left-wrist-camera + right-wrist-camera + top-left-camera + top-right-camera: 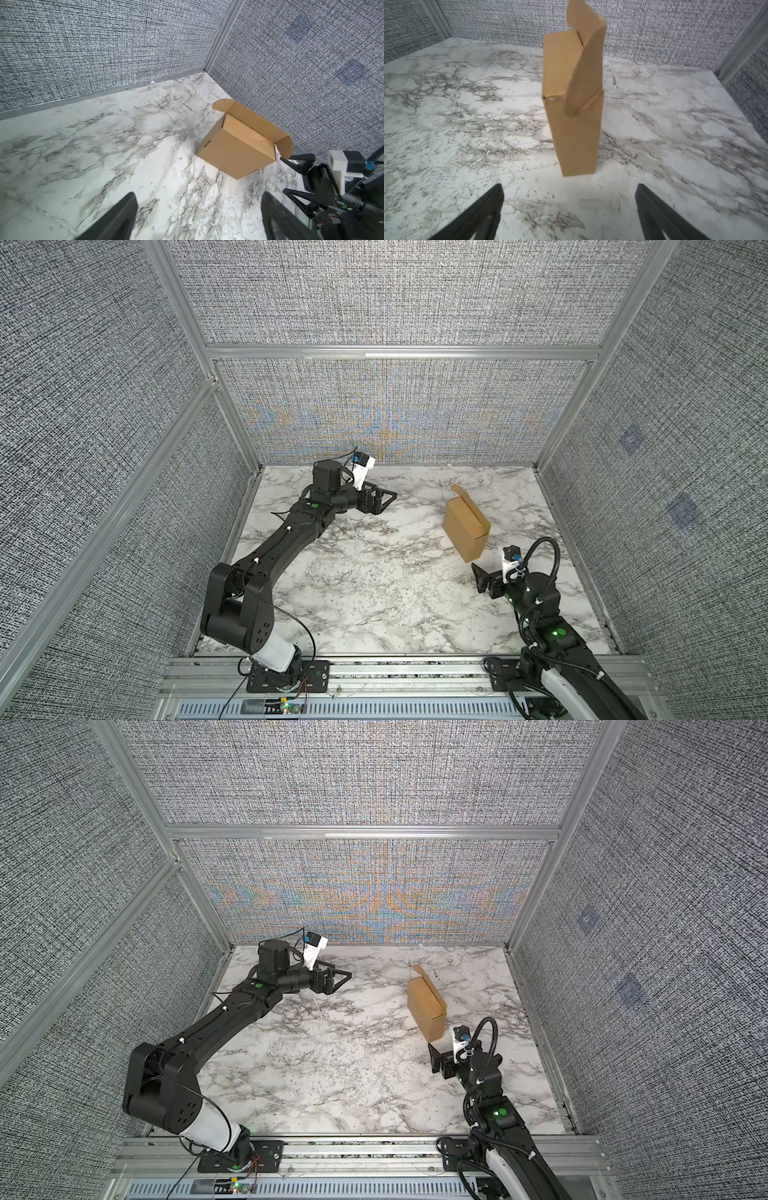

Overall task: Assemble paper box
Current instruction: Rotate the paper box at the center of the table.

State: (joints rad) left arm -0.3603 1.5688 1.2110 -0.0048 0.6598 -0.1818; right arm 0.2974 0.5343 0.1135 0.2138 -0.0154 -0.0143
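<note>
**Both grippers empty; the box stands alone on a narrow side.**

The left gripper [384, 499] hangs wide open over the back middle of the marble table [374, 585], well apart from everything. Further right, the paper box [465, 526] stands on a narrow side near the right wall, its lid flap ajar and untucked. Just on its near side the right gripper [480, 578] is spread wide, holding nothing. Tall and thin as it stands, the box would likely topple at a sideways nudge, and the loose lid could spring wider.
</note>
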